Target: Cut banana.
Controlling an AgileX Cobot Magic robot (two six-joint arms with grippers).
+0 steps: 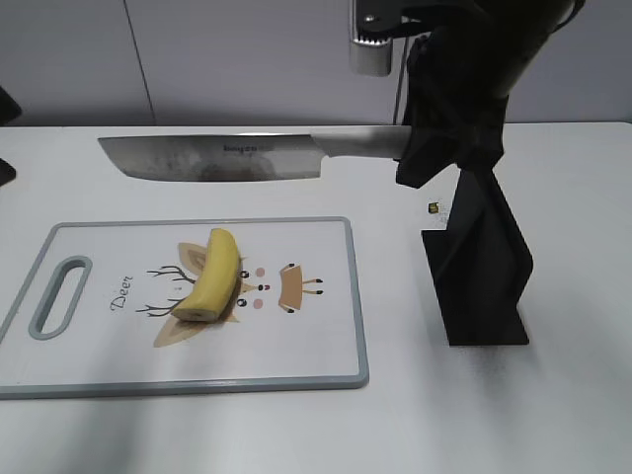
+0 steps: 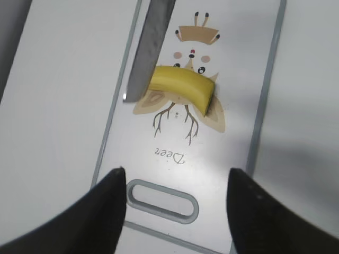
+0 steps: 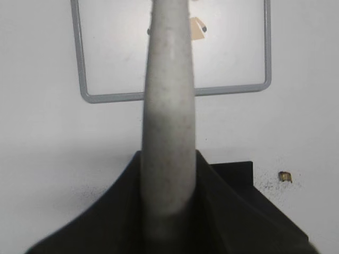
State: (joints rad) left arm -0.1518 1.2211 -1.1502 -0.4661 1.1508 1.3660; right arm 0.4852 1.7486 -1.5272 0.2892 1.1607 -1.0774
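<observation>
A yellow banana piece (image 1: pixel 211 276) lies on the white cutting board (image 1: pixel 316 336), over its deer drawing. It also shows in the left wrist view (image 2: pixel 183 87). My right gripper (image 1: pixel 427 148) is shut on the grey handle (image 3: pixel 168 121) of a steel knife (image 1: pixel 212 158). The knife is held level in the air above the far edge of the board, blade pointing left. In the left wrist view the blade (image 2: pixel 150 50) hangs over the banana's end. My left gripper (image 2: pixel 176 198) is open and empty, high above the board's handle slot (image 2: pixel 163 200). Only a bit of it is seen in the exterior view.
A black knife stand (image 1: pixel 482 267) stands on the white table right of the board. A small yellowish object (image 1: pixel 434 208) lies on the table behind the stand. The board has a grey rim (image 3: pixel 82 79).
</observation>
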